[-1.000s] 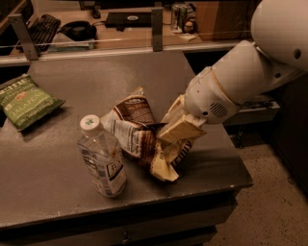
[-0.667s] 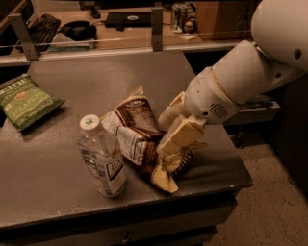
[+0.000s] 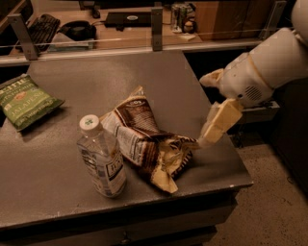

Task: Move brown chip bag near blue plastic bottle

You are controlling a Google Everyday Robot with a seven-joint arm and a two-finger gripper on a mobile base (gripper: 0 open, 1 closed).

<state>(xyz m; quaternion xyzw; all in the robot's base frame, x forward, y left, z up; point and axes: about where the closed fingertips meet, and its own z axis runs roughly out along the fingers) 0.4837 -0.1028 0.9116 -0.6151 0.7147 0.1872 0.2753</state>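
Note:
The brown chip bag lies crumpled on the grey table, its left side touching the plastic bottle. The bottle is clear with a white cap and stands upright near the table's front edge. My gripper is to the right of the bag, above the table's right edge, and it is open. The tip of its lower finger is at the bag's right corner; the upper finger is well apart from the bag. Nothing is held.
A green chip bag lies at the table's left edge. Behind the table runs a rail, with a desk holding a keyboard and a can. The floor drops away to the right of the table.
The gripper has let go of the brown bag and drawn back to the right. The bag has slumped flat onto the table beside the bottle.

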